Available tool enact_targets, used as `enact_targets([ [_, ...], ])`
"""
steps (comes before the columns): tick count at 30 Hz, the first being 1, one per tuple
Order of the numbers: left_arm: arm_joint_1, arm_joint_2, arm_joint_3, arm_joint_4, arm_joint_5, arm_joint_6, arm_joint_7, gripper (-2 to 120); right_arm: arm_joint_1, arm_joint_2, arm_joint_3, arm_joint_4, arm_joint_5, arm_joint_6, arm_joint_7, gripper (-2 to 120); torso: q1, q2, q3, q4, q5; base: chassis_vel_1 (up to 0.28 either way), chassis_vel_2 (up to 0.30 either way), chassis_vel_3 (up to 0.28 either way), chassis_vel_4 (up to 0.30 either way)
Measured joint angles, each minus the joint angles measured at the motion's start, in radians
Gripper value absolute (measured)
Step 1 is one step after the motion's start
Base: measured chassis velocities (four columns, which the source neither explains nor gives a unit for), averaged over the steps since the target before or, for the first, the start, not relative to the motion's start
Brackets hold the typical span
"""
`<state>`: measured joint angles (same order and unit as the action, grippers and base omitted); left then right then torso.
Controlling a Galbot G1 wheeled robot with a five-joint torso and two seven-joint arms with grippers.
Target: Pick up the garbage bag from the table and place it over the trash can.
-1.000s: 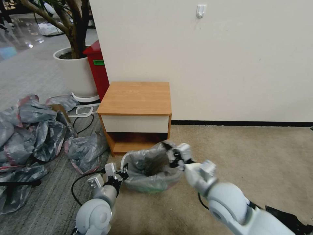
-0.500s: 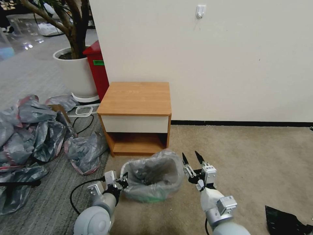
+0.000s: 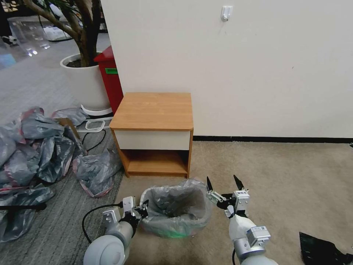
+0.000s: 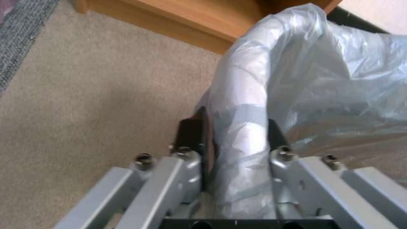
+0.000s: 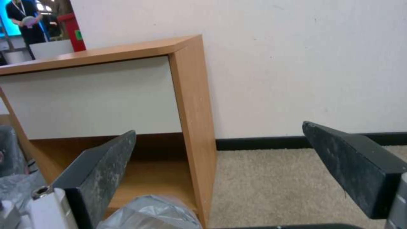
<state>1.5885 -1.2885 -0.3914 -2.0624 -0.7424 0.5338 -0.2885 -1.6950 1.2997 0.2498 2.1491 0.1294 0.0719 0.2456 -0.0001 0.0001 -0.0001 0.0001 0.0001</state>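
Observation:
The garbage bag point(image 3: 176, 200) is stretched over the trash can point(image 3: 173, 231), which stands on the carpet in front of the table point(image 3: 154, 110); the can's shape shows through the film. My left gripper point(image 3: 142, 210) is at the can's left rim, shut on the garbage bag point(image 4: 246, 105), one finger point(image 4: 191, 135) outside and one inside the covered rim. My right gripper point(image 3: 223, 183) stands open just right of the can, apart from the bag, with nothing between its fingers point(image 5: 101, 168). The table's point(image 5: 127, 54) top is bare.
A big heap of grey-and-pink bags point(image 3: 36, 147) covers the floor at the left. A red bin point(image 3: 109, 79) and a white planter point(image 3: 86, 82) stand behind it by the wall. A black sheet point(image 3: 323, 250) lies at the lower right. A cable point(image 3: 86, 219) runs beside my left arm.
My right gripper has let go of the bag's right rim, opened and drawn back to the right. The bagged can and my left gripper have shifted slightly nearer to me.

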Motion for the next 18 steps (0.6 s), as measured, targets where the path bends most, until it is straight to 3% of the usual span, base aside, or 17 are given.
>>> enact_targets([
  [2, 0.002, 0.000, -0.001, -0.003, 0.001, 0.000, 0.000, 27, -0.001, 0.000, 0.000, 0.001, 0.000, 0.000, 0.000, 100, 0.000, 0.000, 0.000, 0.0000, -0.0002, 0.000, 0.000, 0.000, 0.000],
  [5, 0.011, 0.005, -0.006, -0.027, 0.002, 0.004, 0.000, 41, -0.003, 0.000, 0.000, 0.007, 0.000, -0.003, 0.003, 100, 0.000, 0.000, 0.000, -0.0001, -0.0005, 0.000, 0.000, 0.000, 0.000],
  [14, 0.019, 0.014, -0.020, -0.083, 0.006, -0.003, -0.003, 71, -0.009, 0.000, 0.000, 0.019, 0.000, -0.008, 0.005, 100, 0.000, 0.000, 0.000, -0.0001, -0.0002, 0.000, 0.000, 0.000, 0.000],
  [18, 0.029, 0.021, -0.036, -0.123, 0.026, -0.052, -0.003, 88, -0.012, -0.001, 0.001, 0.021, 0.006, -0.009, 0.005, 100, 0.000, 0.000, 0.000, -0.0002, -0.0002, 0.000, 0.000, 0.000, 0.000],
])
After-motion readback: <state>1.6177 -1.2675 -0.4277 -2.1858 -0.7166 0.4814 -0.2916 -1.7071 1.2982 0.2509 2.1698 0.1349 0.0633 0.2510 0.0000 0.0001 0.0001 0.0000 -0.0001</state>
